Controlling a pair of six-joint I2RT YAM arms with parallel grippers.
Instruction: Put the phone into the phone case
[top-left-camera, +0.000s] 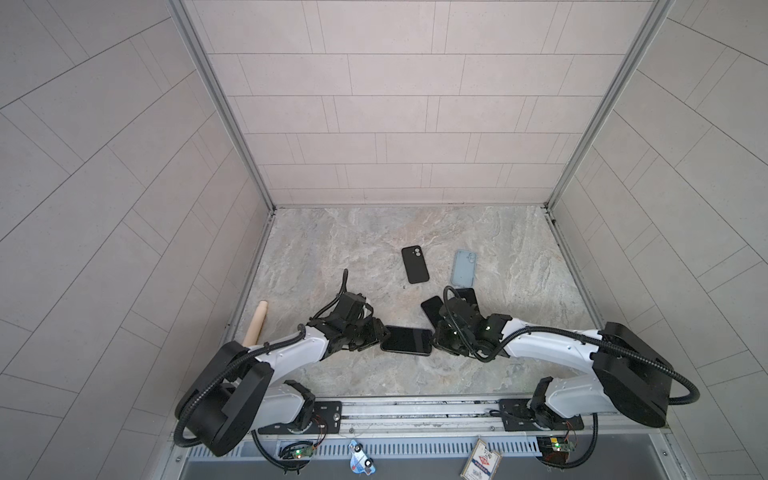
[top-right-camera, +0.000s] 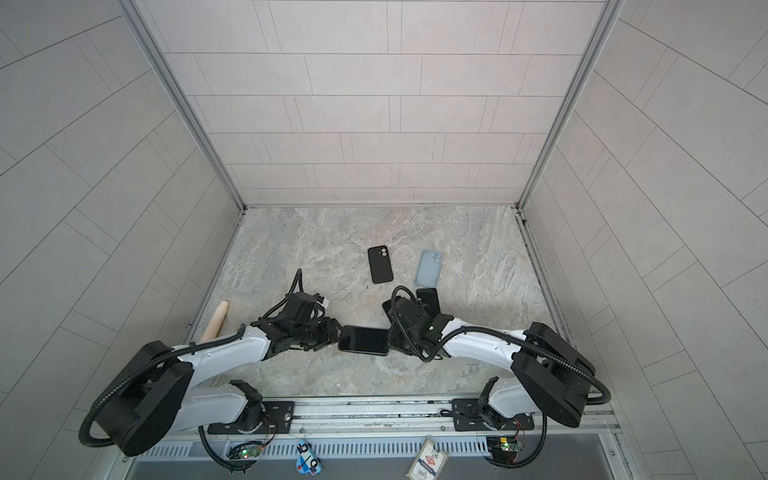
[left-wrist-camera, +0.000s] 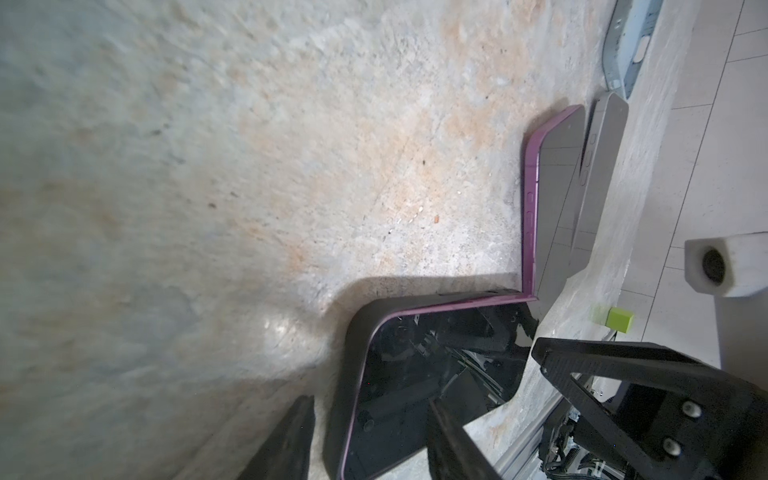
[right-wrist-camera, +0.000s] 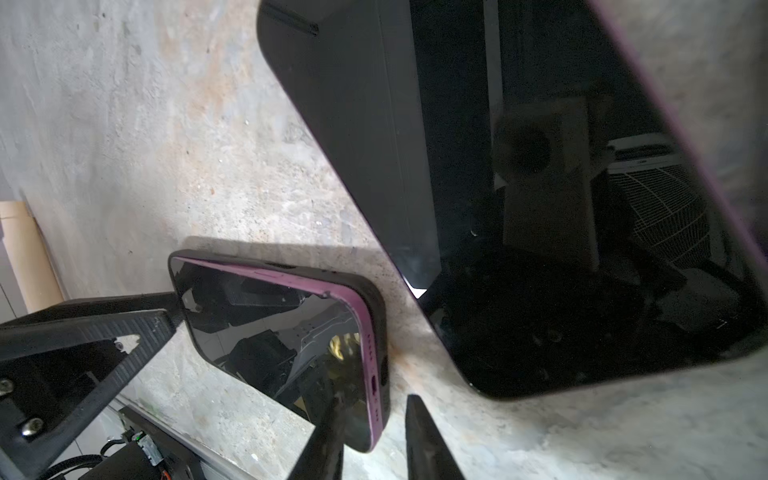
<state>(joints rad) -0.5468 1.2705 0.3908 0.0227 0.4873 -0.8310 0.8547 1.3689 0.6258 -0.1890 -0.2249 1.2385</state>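
Locating phone (top-left-camera: 406, 340) – posn pls?
– Flat on table (top-left-camera: 374, 249), in black phone case (right-wrist-camera: 380, 316) (purple rim shows), btwn both grippers.
– Jaws?
– Left gripper (top-left-camera: 381, 336) straddles one end, grip unclear. Right gripper (right-wrist-camera: 374, 419): narrow, gap at case end.

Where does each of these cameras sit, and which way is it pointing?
Both top views: side by side high over the near edge, looking down on the table, the left arm, the right arm and the phone between them.
Left wrist view: on the left arm, looking past its fingers at the phone's end.
Right wrist view: on the right arm, looking past its fingers at the opposite end.
Shared: both wrist views show that phone with a black case around it.
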